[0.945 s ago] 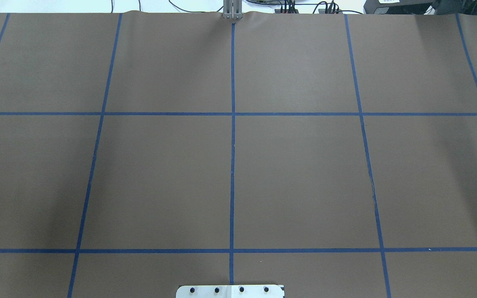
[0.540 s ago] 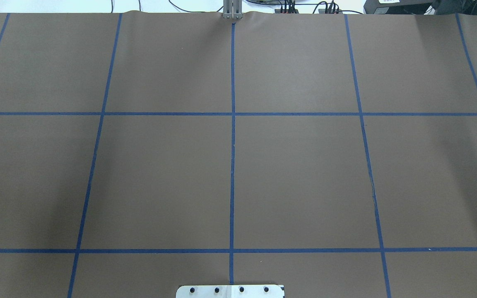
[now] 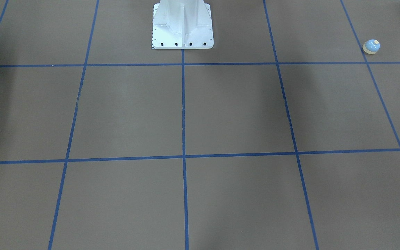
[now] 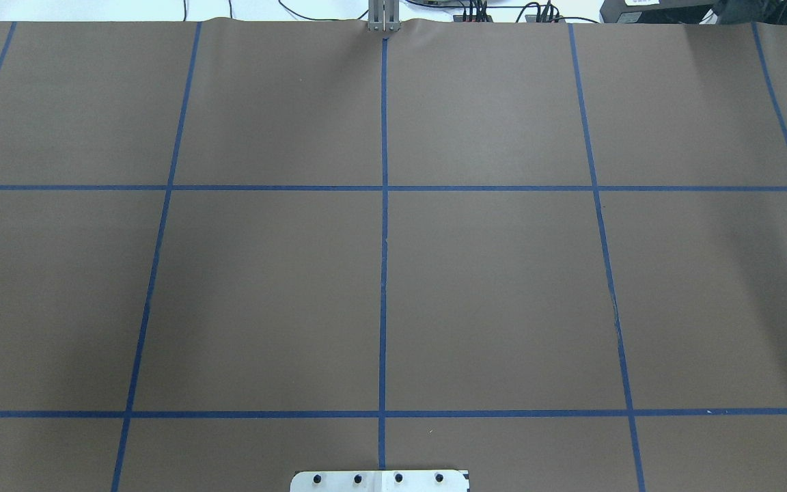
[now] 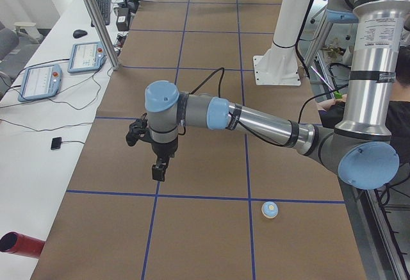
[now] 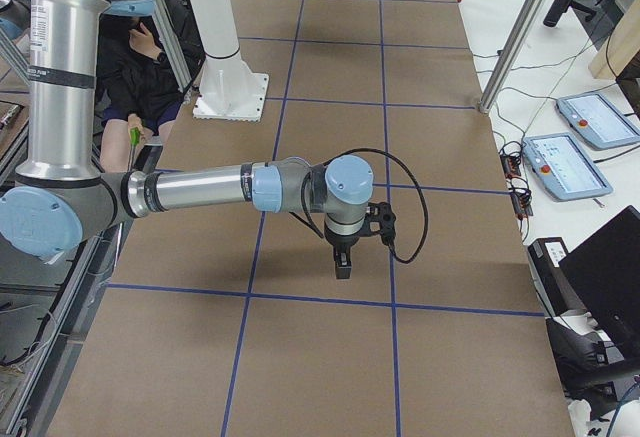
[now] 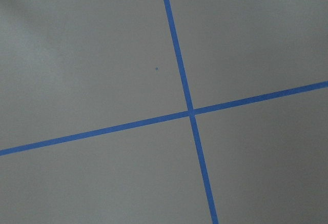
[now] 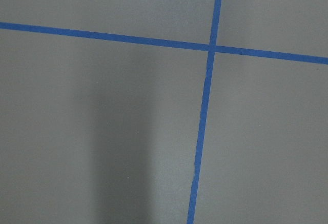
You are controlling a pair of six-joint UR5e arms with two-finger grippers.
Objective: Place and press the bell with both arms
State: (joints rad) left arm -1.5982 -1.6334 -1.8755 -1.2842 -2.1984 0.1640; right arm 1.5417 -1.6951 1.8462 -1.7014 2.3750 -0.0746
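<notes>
Left gripper (image 5: 158, 171) hangs at the end of the near arm in the left side view. Its fingers point down at the brown table cover (image 4: 270, 294), in front of the white pedestal (image 3: 182, 27) and toward the robot's left of it. You cannot tell from this view whether its jaws are parted or closed, and no other camera shows them. For the right gripper (image 6: 343, 265) it is the same. It hangs with its fingers down in front of the pedestal, toward the robot's right of it, and you cannot tell its state.

The bell (image 3: 371, 46) stands upright on the cover, far out to the robot's left of the pedestal and about level with the pedestal's front edge (in the front-facing view this is the right side). It is just beside a blue tape line (image 3: 377, 90), and you cannot tell whether its rim touches the line. The bell is well apart from the left gripper. Each wrist camera shows you only the cover and one crossing of blue lines.
</notes>
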